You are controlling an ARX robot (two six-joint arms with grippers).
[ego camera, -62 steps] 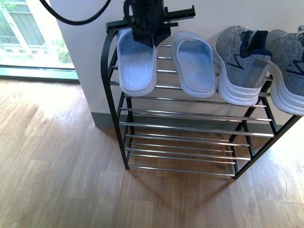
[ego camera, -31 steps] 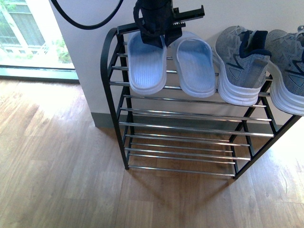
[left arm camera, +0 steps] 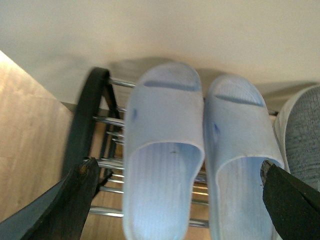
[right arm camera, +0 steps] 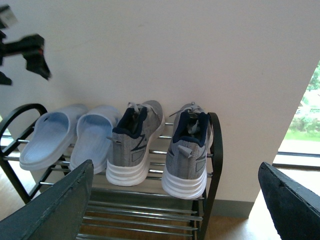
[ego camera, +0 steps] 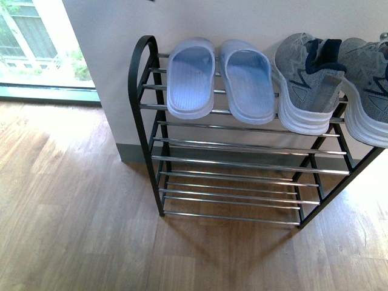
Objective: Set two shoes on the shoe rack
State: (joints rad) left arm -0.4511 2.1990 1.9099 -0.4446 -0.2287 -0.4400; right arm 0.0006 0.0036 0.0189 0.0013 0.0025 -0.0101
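Blue slides (ego camera: 219, 77) on shoe rack (ego camera: 140, 91)

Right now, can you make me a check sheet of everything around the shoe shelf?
Surface: wooden floor, bare where it shows.
Shoe rack: black end frames, chrome rods, standing against a pale wall; lower tiers hold nothing.
Slides: both pale blue, side by side on the top tier, nearest the rack's rounded end.
Sneakers: grey pair with white soles, also on the top tier, beside the slides.
Clutter: nothing seen.
Left end effector: open, fingers wide apart above the slides, touching neither.
Right end effector: open, holding nothing, facing the rack from farther back.
Cables: nothing seen.
Surroundings: window with greenery outside, beside the wall.
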